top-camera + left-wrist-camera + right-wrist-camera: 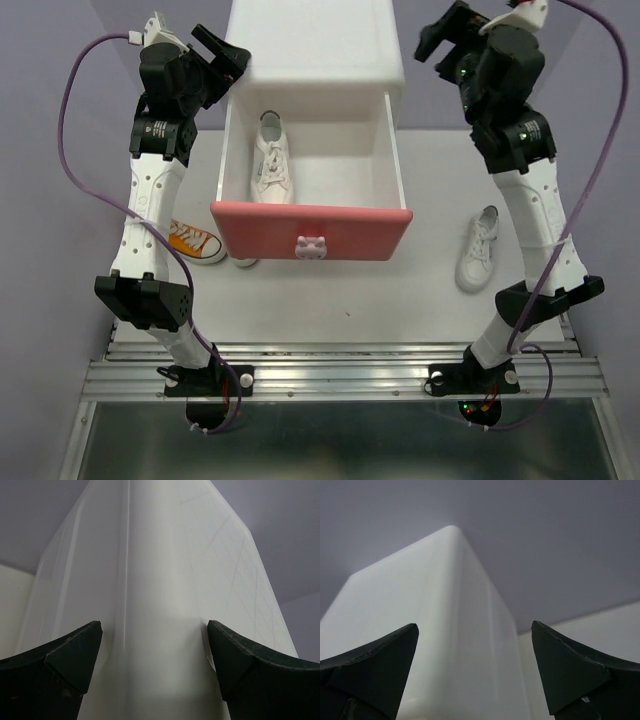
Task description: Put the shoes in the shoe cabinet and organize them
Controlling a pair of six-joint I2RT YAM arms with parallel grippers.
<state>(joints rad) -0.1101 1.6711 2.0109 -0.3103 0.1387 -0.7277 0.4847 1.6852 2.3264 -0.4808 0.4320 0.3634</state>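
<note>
The left claw (pixel 222 56) (pixel 155 630) is spread wide and holds nothing, with a corner of the cabinet (pixel 315 40) (pixel 165 580) framed between its fingers. The right claw (pixel 437 42) (pixel 475 630) is also wide and empty, just off the cabinet's opposite side. Between the claws and nearer the bases, the open drawer (pixel 310 232) holds one white shoe (pixel 272 160) on the left claw's side. Base-ward of the right claw a second white shoe (pixel 478 248) lies on the table (pixel 420 290). Base-ward of the left claw lies an orange shoe (pixel 195 243).

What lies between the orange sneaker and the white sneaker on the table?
The open drawer's salmon-pink front, with something white peeking under it; top view.
</note>
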